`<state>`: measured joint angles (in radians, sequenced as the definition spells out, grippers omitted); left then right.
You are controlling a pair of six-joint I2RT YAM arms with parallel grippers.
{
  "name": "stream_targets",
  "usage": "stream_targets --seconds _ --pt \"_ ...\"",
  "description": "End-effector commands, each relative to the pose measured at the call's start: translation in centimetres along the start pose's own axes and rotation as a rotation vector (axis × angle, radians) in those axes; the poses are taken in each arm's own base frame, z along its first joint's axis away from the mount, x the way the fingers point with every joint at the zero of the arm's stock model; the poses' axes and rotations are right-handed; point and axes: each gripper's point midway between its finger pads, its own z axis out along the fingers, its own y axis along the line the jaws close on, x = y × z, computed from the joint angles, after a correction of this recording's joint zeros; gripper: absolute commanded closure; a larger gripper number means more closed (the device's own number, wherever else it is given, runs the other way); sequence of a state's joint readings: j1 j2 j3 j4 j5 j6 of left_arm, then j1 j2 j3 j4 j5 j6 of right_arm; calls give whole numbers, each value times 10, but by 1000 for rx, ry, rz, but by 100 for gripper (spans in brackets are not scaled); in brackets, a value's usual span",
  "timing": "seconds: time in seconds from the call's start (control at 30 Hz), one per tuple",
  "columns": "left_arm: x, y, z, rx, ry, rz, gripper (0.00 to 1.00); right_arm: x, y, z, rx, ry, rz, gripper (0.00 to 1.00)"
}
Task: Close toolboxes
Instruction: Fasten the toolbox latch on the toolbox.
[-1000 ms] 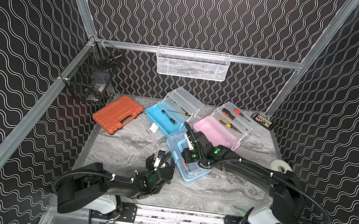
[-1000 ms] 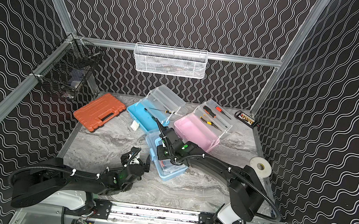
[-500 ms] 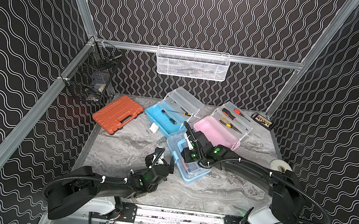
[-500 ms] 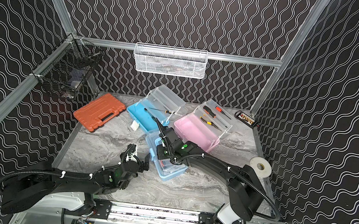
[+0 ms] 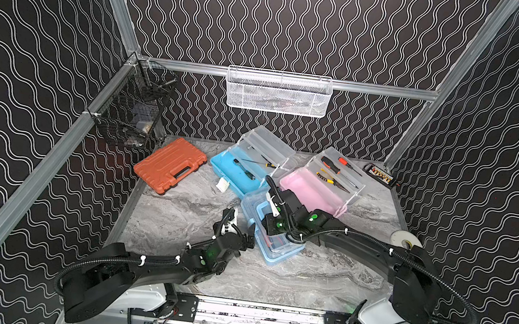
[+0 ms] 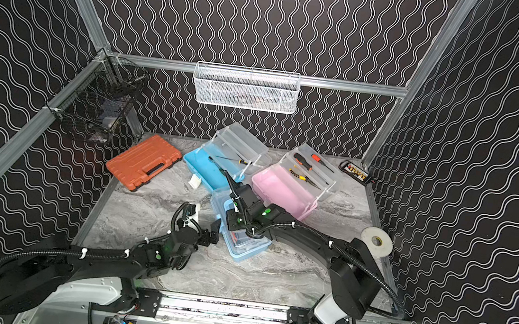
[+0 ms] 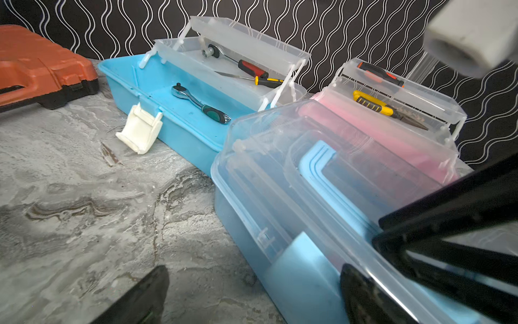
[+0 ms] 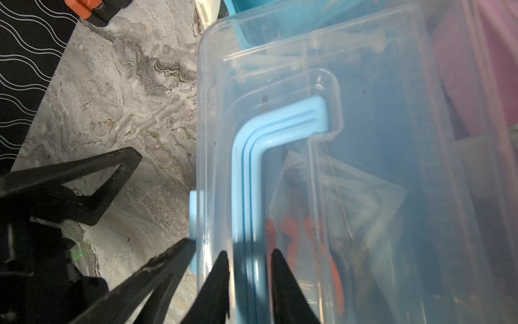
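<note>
Three toolboxes stand on the marble table. The back blue toolbox and the pink toolbox are open, with their clear lids and tool trays raised. The near blue toolbox has its clear lid down. My right gripper is shut on its light blue handle, one finger on each side. My left gripper is open at this box's front side. Its fingers straddle the light blue latch, and one finger lies against the lid's edge.
An orange ribbed case lies at the back left. A roll of tape sits by the right wall, a bit set in the back right corner. A white mesh basket and a black wire basket hang on the walls.
My left arm has shifted, and its open gripper has come closer to the near blue toolbox's front side. The right arm and the boxes have not moved.
</note>
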<state>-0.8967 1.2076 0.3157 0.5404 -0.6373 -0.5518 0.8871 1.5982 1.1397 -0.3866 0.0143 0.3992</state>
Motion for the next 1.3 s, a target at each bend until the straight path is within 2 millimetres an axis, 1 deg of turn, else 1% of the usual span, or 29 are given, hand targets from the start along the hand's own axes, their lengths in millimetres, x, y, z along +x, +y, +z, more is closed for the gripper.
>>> stream_targets --seconds 0.0,0.13,0.27,0.47,0.57,0.67,0.97,1.07,1.23,1.27 --pt "1 -6 2 26 4 -30 1 52 -14 4 38 212 4 71" --pt "12 -4 6 20 31 -26 1 50 -13 2 35 204 5 71" --pt "22 4 7 -1 39 -39 1 51 -14 0 37 202 5 71" --pt "26 8 9 -15 37 -31 1 52 -14 1 37 203 7 71" --pt "24 10 9 -17 26 -38 1 53 -15 2 37 206 7 71" --pt "17 12 7 -22 5 -52 1 54 -15 2 37 207 7 71" --pt "-18 11 -10 2 -65 -60 1 55 -15 4 38 214 4 71" --pt "-16 27 -14 -85 -38 -68 1 55 -15 4 38 212 4 71" --pt "3 65 -25 -236 6 -128 1 56 -15 4 39 216 1 71" --pt "6 69 -26 -247 13 -138 1 57 -16 5 41 218 -1 71"
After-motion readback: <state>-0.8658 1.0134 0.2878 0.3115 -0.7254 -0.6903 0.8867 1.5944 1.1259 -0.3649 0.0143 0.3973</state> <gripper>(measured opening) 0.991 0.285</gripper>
